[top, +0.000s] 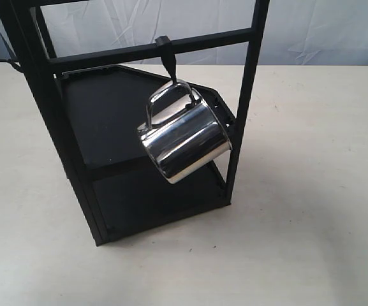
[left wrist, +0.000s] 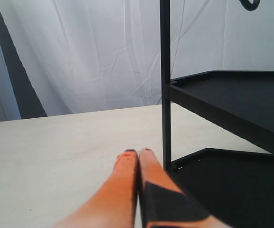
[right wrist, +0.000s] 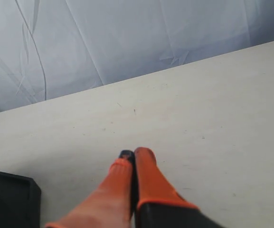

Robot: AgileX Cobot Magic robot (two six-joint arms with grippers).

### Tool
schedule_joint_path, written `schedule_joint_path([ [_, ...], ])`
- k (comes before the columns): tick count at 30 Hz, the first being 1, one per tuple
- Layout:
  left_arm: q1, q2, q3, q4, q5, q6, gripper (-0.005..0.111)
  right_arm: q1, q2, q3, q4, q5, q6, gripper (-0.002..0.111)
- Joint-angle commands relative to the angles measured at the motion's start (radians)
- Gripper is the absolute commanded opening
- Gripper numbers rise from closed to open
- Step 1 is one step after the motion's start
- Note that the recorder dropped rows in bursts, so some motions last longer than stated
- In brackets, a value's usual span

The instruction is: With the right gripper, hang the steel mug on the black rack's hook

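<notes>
The shiny stainless steel mug [top: 187,141] hangs tilted by its looped handle from the short black hook [top: 168,62] on the tall black metal rack [top: 43,115]. The right claw [right wrist: 133,156] is clenched, empty, above the pale worktop [right wrist: 212,118]. The task looks done.

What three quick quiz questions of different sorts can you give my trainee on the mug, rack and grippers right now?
1. True or false: the steel mug hangs by its handle from the hook.
2. Multiple choice: the right gripper is A) shut on the mug, B) shut and empty, C) wide open.
3. Fill in: the left gripper sits beside the black rack's upright ____.

Key: 1 true; 2 B; 3 post.
</notes>
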Motion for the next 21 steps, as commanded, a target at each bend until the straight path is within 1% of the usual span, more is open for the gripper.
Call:
schedule_joint_path([
  [1, -0.005, -0.005, 0.0, 0.0, -0.005, -0.002, 0.002, -0.006, -0.005, 0.002, -0.007, -0.013, -0.007, -0.001],
  [17, -0.005, -0.005, 0.0, 0.0, -0.005, -0.002, 0.002, -0.006, -0.005, 0.002, -0.012, -0.015, -0.007, -0.001],
  [19, -0.005, -0.005, 0.0, 0.0, -0.005, -0.002, 0.002, -0.006, -0.005, 0.002, -0.072, -0.015, -0.007, -0.001],
  [21, -0.005, -0.005, 0.0, 0.0, -0.005, -0.002, 0.002, -0.006, -0.005, 0.002, -0.205, -0.015, -0.007, -0.001],
])
